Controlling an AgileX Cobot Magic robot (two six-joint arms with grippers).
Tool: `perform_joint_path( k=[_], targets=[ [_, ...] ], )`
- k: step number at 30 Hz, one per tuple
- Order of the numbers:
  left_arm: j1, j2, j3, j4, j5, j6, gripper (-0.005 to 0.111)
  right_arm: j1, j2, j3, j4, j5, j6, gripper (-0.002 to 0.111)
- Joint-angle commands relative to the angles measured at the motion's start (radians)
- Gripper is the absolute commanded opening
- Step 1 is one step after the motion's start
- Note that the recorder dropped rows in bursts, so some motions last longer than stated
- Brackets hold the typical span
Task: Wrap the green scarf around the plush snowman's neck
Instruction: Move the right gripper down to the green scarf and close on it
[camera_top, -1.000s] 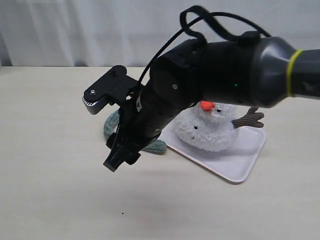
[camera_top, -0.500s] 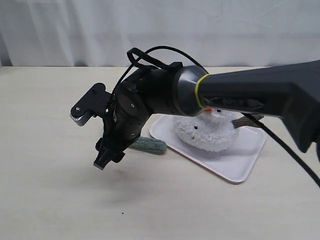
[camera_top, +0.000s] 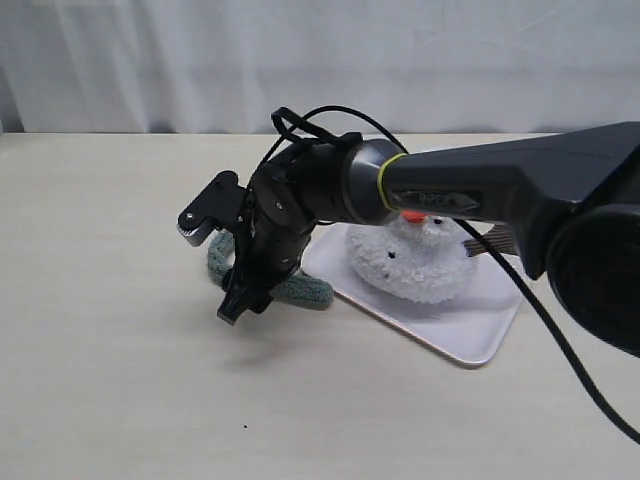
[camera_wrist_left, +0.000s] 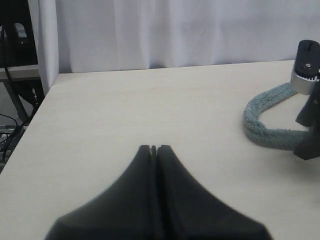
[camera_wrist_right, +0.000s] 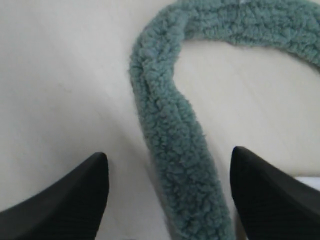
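While the right gripper (camera_top: 236, 306) points down at the tabletop (camera_top: 120, 360), its jaws are wide open. Seen from the right wrist, the right gripper (camera_wrist_right: 168, 155) has one dark finger on each side of the green scarf (camera_wrist_right: 170, 125), and nothing is held. I cannot tell if the fingers touch the fuzzy strip.

The green scarf (camera_top: 305, 291) lies flat on the tabletop in a bend like a hook. One end sits just beside the left edge of the white tray (camera_top: 470, 347). The scarf is not on the toy yet.

The plush snowman (camera_top: 415, 264) lies on the tray, well to the right of the open jaws. Its orange nose (camera_top: 413, 214) and one brown twig arm (camera_top: 492, 240) peek out from behind the big black arm. That arm hides most of the snowman's head.

The left gripper (camera_wrist_left: 153, 149) is off to the side, over bare tabletop, with its jaws shut tight and empty. From there, the green scarf (camera_wrist_left: 265, 135) shows far off, curled by the other gripper.
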Motion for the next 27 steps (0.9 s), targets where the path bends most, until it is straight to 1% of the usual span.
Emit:
perform_joint_path(
  k=[1,9,11,13,17,21,22,27],
  targets=[
    [0.002,-0.003,0.003,-0.003,-0.013,0.000,0.000,-0.005,0.031,-0.006,-0.015,-0.055,-0.012,0.065],
    [0.002,-0.003,0.003,-0.003,-0.013,0.000,0.000,-0.005,0.057,-0.006,-0.098,-0.081,0.003,0.065],
    [0.002,-0.003,0.003,-0.003,-0.013,0.000,0.000,-0.005,0.061,-0.006,-0.111,-0.079,0.010,0.063],
    [0.002,-0.003,0.003,-0.003,-0.013,0.000,0.000,-0.005,0.066,-0.006,-0.111,-0.077,0.010,0.055],
    [0.002,-0.003,0.003,-0.003,-0.013,0.000,0.000,-0.005,0.068,-0.006,-0.111,-0.068,0.010,0.028],
    [0.002,-0.003,0.003,-0.003,-0.013,0.000,0.000,-0.005,0.068,-0.011,-0.111,-0.025,-0.032,0.007],
    [0.002,-0.003,0.003,-0.003,-0.013,0.000,0.000,-0.005,0.068,-0.013,-0.111,-0.002,-0.039,0.004],
    [0.002,-0.003,0.003,-0.003,-0.013,0.000,0.000,-0.005,0.019,-0.024,-0.111,0.102,-0.039,0.004]
  ],
)
